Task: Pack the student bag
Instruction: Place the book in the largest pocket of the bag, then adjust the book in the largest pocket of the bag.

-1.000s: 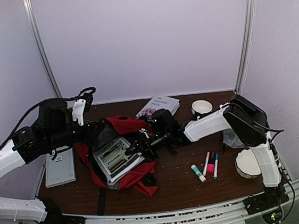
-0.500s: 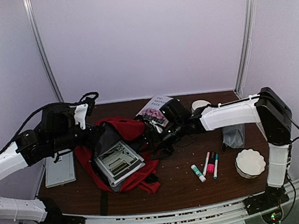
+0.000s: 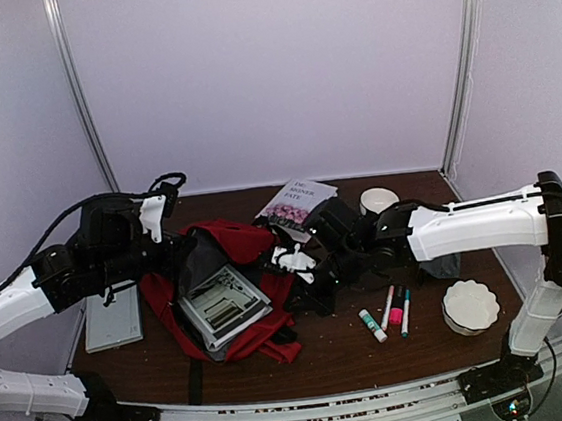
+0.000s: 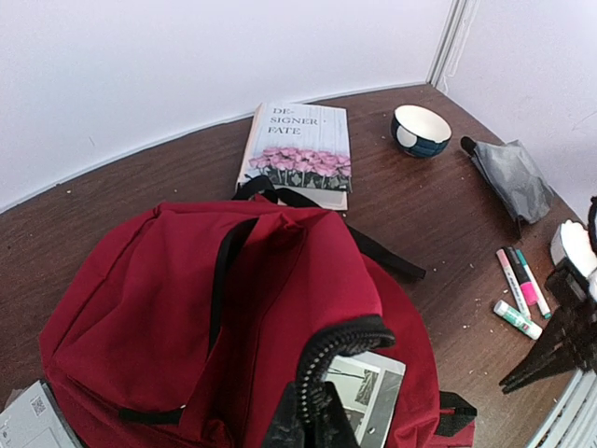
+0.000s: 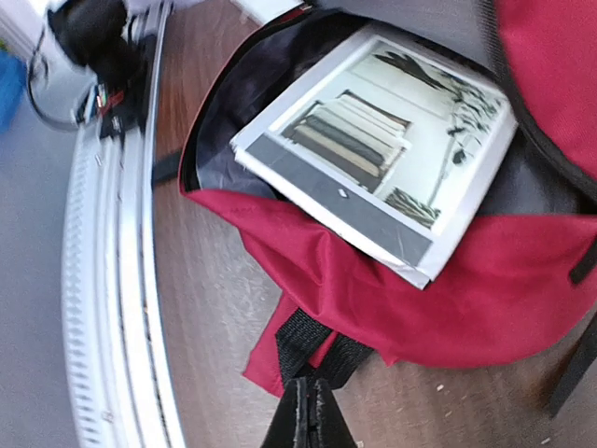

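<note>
The red student bag (image 3: 238,235) lies on the left half of the brown table (image 3: 357,358), its grey-lined mouth open and a black-and-white printed booklet (image 3: 220,302) sticking out. The left gripper (image 4: 312,425) is clamped on the bag's black zip edge. The right gripper (image 5: 308,417) has its fingers pressed together on nothing, just short of a black strap (image 5: 312,345) at the bag's bottom corner.

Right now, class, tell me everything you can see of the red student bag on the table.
The student bag is a large red fabric backpack with grey lining, black straps and a black zip, lying slumped on the brown table. Its mouth gapes, with a black-and-white booklet half inside. The left tool pinches the zip rim, lifting it; the shut right tool sits by a black strap loop.
</note>
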Controlling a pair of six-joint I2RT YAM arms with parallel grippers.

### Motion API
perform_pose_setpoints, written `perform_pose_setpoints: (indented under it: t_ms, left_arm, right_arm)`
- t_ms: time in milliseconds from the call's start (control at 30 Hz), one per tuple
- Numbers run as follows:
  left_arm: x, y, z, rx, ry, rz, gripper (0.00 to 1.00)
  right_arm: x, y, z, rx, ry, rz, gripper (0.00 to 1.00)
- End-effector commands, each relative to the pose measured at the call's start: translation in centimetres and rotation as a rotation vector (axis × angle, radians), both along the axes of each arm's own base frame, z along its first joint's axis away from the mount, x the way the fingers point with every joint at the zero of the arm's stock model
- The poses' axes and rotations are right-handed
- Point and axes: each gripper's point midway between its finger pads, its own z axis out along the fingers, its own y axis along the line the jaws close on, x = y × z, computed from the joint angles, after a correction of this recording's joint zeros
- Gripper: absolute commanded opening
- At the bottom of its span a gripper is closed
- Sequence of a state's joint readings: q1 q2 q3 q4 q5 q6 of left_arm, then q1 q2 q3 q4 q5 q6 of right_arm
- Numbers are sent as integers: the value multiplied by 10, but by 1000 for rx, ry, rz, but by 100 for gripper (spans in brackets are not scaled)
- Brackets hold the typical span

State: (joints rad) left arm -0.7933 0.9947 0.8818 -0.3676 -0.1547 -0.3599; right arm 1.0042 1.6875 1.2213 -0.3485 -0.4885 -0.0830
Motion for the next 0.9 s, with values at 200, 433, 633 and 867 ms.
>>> perform_pose_setpoints:
  t_ms: [200,433,633,867]
  left_arm:
    - [1,-6,23,-87,-49,-6,0]
    - [-2,-6,23,-101,-48,-14,0]
    - [-3,-4,27,-105,-49,-8,0]
    - [-4,-5,29,-89,-45,-24,0]
  right_arm:
    - [23,50,-13,-155,-522,110,0]
    - [11,74,-35,-199,-522,213,0]
    - [0,83,-63,-264,-527,278,0]
    - [21,93,-86,-348,-551,224,0]
